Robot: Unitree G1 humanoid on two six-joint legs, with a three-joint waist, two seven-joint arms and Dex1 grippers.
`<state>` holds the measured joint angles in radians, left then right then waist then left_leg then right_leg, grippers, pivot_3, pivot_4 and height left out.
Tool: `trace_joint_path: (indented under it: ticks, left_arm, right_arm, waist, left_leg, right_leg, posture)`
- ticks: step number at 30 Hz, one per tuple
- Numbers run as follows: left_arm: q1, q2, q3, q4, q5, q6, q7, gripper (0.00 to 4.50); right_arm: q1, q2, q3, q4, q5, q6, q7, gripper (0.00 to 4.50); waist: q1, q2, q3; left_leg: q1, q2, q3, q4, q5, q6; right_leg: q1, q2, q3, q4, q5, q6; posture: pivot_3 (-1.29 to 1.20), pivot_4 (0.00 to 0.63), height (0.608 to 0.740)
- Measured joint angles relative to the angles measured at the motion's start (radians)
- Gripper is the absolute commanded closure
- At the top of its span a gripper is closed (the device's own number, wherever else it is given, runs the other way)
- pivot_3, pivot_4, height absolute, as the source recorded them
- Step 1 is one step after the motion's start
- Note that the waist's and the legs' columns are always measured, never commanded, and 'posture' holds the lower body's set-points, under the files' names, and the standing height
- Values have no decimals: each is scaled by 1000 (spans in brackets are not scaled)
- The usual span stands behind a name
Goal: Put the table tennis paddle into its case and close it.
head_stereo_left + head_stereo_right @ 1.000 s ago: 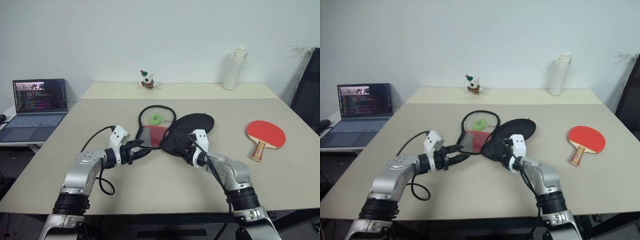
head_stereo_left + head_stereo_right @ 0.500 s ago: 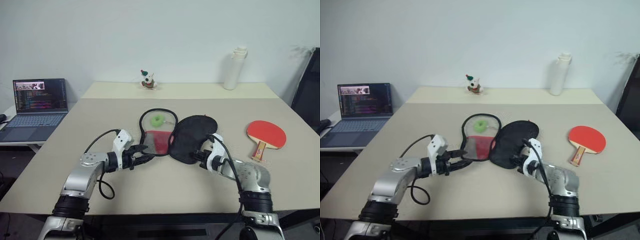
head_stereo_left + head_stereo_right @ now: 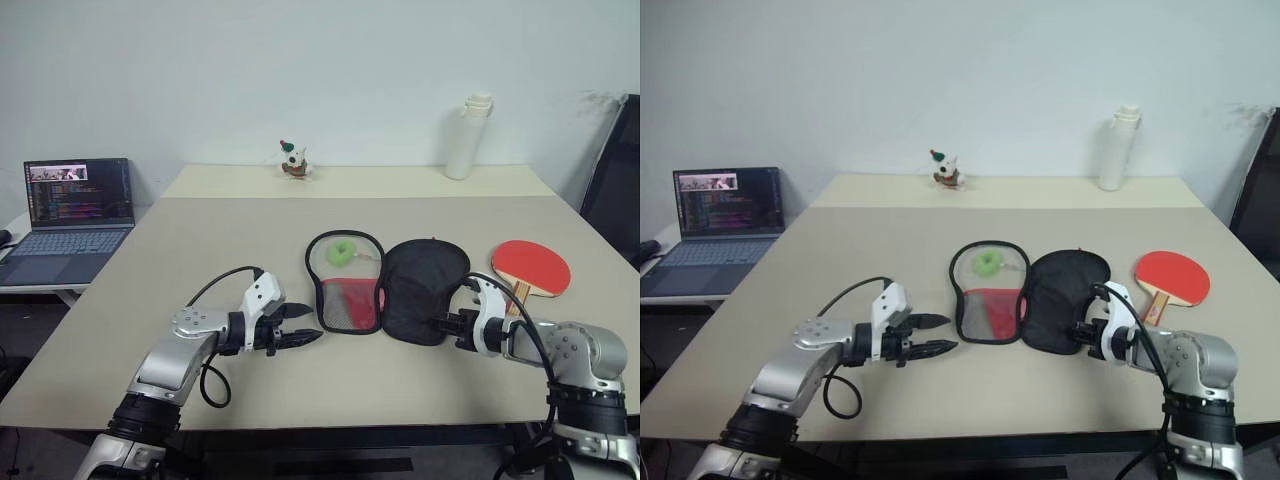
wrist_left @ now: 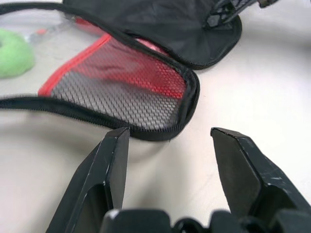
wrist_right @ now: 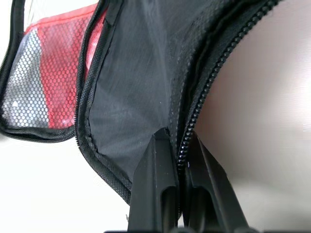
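so the soft zip-up paddle case is lying unzipped and butterflied flat mid-table, red mesh-lined half toward the robot's left, black fabric half toward its right. there's a small fuzzy green ball sitting inside the rounded end of the mesh half. the rigid table tennis paddle with the round red rubber face and pale wooden handle is flat on the beige table just beside the black half, on the right, not in the case yet.

right gripper has its two black fingers pinched fully together on the zipper edge of the black half. left gripper is spread fairly wide with nothing in it, tips right at the near corner of the mesh half.

what could bite here, imo: that pinch is only on thin fabric and zipper tape, so a tug could slip it off or drag the whole floppy case sideways into the paddle. also the green ball's parked where the bat head should go, so the paddle may not seat flat and the zip could jam.
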<state>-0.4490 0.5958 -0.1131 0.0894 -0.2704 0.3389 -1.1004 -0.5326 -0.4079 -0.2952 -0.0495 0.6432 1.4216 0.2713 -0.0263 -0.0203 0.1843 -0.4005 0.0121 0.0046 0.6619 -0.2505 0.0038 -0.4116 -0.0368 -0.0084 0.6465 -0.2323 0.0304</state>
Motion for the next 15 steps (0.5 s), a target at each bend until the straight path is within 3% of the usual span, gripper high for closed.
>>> trace_joint_path:
  ticks: [6,12,15]
  left_arm:
    - [-12,-11,-7,24,8,-23,-2,1609]
    - [1,-13,-9,36,14,-48,-2,1609]
    - [13,-15,-9,40,16,-58,-2,1609]
  right_arm:
    - [-81,-101,85,163,-52,-74,90,4471]
    - [-142,-135,147,303,-117,-173,163,4471]
    - [-165,-151,163,357,-150,-217,187,3776]
  waist:
    - [0,0,0]
    - [0,0,0]
    - [0,0,0]
  left_leg:
    - [0,0,1,0,0,0]
    - [0,0,1,0,0,0]
    - [-1,0,1,0,0,0]
  right_leg:
    - [0,0,1,0,0,0]
    - [0,0,1,-1,0,0]
    - [0,0,0,-1,0,0]
  posture:
    - [0,150,740]
    - [0,150,740]
    - [0,150,740]
